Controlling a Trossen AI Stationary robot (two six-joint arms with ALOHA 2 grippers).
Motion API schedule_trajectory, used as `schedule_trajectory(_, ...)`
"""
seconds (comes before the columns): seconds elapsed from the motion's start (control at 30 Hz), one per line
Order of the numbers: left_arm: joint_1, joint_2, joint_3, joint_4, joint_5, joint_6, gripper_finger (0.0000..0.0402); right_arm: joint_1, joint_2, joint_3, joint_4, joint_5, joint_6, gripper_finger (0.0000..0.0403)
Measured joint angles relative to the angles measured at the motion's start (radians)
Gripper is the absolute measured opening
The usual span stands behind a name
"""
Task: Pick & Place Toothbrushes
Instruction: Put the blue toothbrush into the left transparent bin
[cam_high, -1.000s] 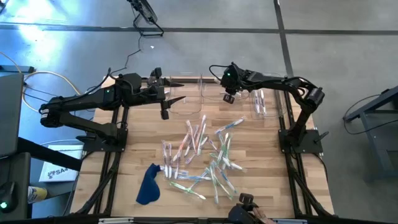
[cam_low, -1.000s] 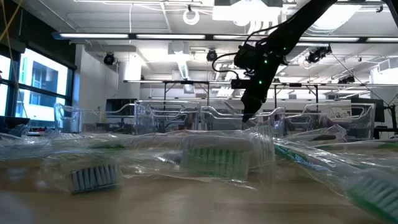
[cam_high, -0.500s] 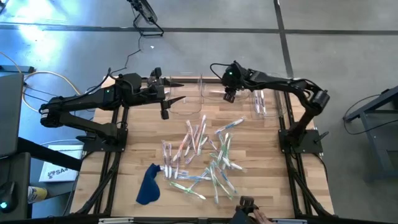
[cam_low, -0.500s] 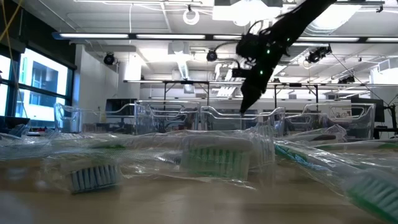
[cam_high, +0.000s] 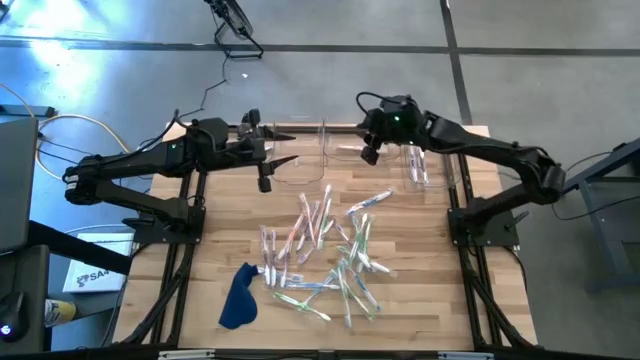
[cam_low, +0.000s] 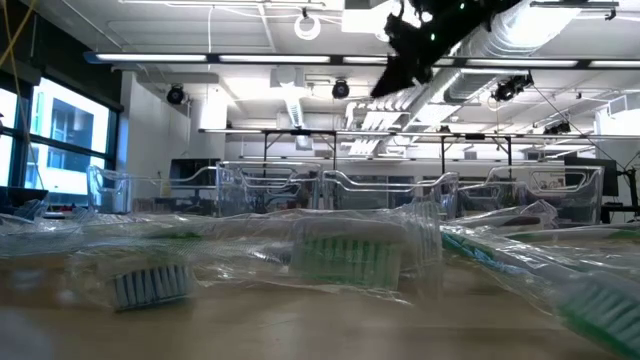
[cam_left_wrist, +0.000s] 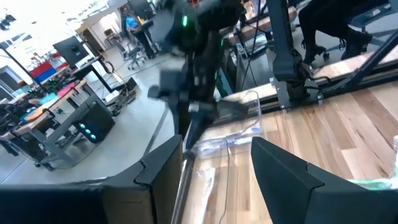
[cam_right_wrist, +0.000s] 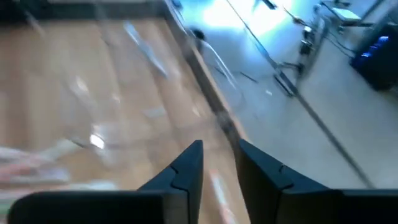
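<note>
Most wrapped pastel-handled toothbrushes (cam_high: 330, 250) lie loose mid-table; few sit in clear plastic bin (cam_high: 418, 165). Right gripper (cam_high: 369, 155) nearly closed, empty; left gripper (cam_high: 283, 147) open, empty.

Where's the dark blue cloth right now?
In the high view, the dark blue cloth lies crumpled on the wooden table, on the left arm's side near the front edge, just beside the pile of clear-wrapped toothbrushes.
</note>
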Motion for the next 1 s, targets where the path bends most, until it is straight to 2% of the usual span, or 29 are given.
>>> schedule_trajectory(0.23,0.000,0.000,0.000,-0.026,-0.001,-0.003,0.0187,0.106,-0.061,0.000,0.077,-0.104,0.179,0.0015)
schedule_trajectory(0.43,0.000,0.000,0.000,-0.030,-0.054,-0.002,0.0187,0.197,-0.080,0.000,0.127,-0.110,0.185,0.0003)
schedule_trajectory(0.6,0.000,0.000,-0.007,-0.027,-0.056,0.039,0.0187,0.260,-0.085,0.000,0.128,-0.065,0.219,0.0002)
schedule_trajectory(0.73,0.000,0.000,-0.060,0.055,-0.044,0.058,0.0187,0.300,-0.105,0.000,0.108,-0.059,0.233,0.0002)
schedule_trajectory(1.0,0.000,0.000,-0.177,0.198,-0.040,0.058,0.0187,0.371,-0.188,0.000,0.072,0.071,0.219,0.0002)
